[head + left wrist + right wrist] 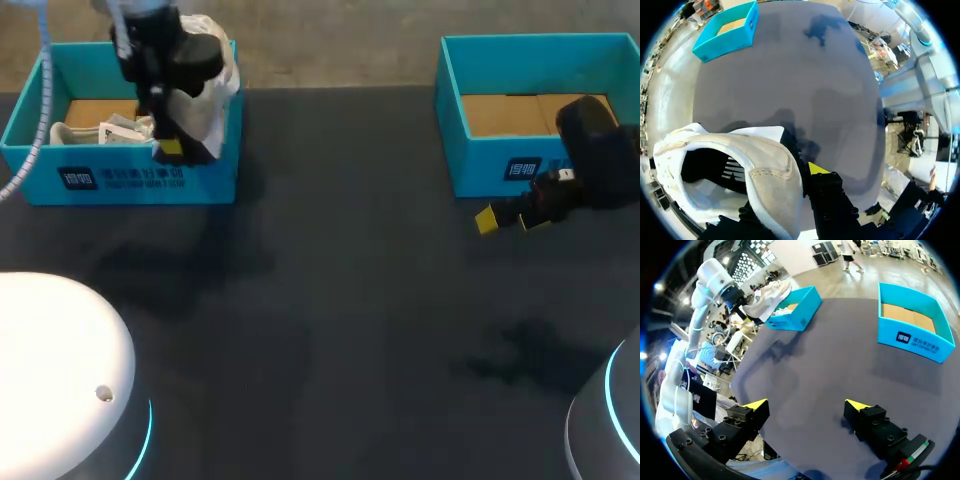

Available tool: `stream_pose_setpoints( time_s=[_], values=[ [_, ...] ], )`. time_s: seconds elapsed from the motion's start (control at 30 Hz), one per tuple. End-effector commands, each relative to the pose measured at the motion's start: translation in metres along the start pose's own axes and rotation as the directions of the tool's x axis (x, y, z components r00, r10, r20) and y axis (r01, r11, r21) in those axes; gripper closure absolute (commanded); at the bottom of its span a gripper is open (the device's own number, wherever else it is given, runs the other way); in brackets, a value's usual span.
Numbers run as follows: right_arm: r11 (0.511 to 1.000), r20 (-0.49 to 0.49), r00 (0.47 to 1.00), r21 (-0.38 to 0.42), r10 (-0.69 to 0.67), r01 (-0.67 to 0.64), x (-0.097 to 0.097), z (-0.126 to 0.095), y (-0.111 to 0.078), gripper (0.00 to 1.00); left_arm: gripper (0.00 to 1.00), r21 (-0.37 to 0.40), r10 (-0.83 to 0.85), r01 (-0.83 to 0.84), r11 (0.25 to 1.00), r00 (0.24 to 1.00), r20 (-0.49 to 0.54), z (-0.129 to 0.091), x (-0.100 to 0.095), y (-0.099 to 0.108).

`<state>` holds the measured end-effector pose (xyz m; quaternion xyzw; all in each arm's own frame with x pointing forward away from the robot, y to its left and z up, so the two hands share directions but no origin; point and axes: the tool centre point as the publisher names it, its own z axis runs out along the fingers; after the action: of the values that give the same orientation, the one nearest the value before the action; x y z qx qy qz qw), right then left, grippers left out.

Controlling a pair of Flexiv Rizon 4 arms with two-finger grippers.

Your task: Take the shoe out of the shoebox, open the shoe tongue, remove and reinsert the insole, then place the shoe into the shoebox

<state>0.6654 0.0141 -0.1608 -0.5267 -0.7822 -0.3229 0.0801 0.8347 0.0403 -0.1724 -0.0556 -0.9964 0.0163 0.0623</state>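
Shoe (212,95), white, lifted over left shoebox (140,182) at far left corner of desk (330,300), collar clamped by left gripper (170,148). Right gripper (514,220) held apart, just before right shoebox (475,165) at far right corner. White print seen on both box fronts, not read.

The table (340,230) is shown dim and dark in the head view, where soft-edged shadows are cast on it beneath both arms, as by light from overhead. The white arm base (55,365) is washed out by glare. In the left wrist view the table is lit far brighter, and the shoe (767,172) is shaded inside.
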Motion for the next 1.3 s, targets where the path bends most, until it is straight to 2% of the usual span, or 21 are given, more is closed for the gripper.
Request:
stream_pose_setpoints(
  time_s=[0.03,0.17,0.3,0.57,0.67,0.73,0.8,0.87,1.3],
  values=[
    [1.0,0.001,1.0,0.001,0.001,-0.001,0.0,0.002,0.0,0.0,1.0,0.014,-0.006,0.006,1.0,1.0,-0.026,-0.007,-0.01,0.019],
    [1.0,0.001,1.0,0.001,0.001,-0.001,0.0,0.002,0.0,0.0,1.0,0.0,-0.017,0.017,1.0,0.999,-0.039,-0.007,-0.02,0.037],
    [1.0,0.001,1.0,0.001,0.001,-0.001,0.0,0.002,0.0,0.0,1.0,-0.045,0.002,-0.004,0.999,0.998,-0.057,-0.004,-0.029,0.055],
    [1.0,0.001,1.0,0.001,0.001,-0.001,0.0,0.002,0.0,0.0,1.0,-0.055,-0.01,0.007,0.998,0.998,-0.067,-0.005,-0.048,0.09],
    [1.0,0.001,1.0,0.001,0.001,-0.001,0.0,0.002,0.0,0.0,1.0,-0.057,-0.006,0.003,0.998,0.998,-0.066,-0.007,-0.06,0.105],
    [1.0,0.001,1.0,0.001,0.001,-0.001,0.0,0.002,0.0,0.0,1.0,-0.087,-0.005,0.0,0.996,0.998,-0.061,-0.008,-0.07,0.114],
    [1.0,0.001,1.0,0.001,0.001,-0.001,0.0,0.002,0.0,0.0,1.0,-0.084,0.002,-0.009,0.996,0.997,-0.081,-0.009,-0.079,0.122],
    [1.0,0.001,1.0,0.001,0.001,-0.001,0.0,0.002,0.0,0.0,1.0,-0.113,-0.034,0.027,0.993,0.998,-0.058,-0.011,-0.089,0.13],
    [1.0,0.001,1.0,0.001,0.001,-0.001,0.0,0.002,0.0,0.0,1.0,-0.116,-0.05,0.044,0.992,0.998,-0.049,-0.011,-0.092,0.132]
  ],
)
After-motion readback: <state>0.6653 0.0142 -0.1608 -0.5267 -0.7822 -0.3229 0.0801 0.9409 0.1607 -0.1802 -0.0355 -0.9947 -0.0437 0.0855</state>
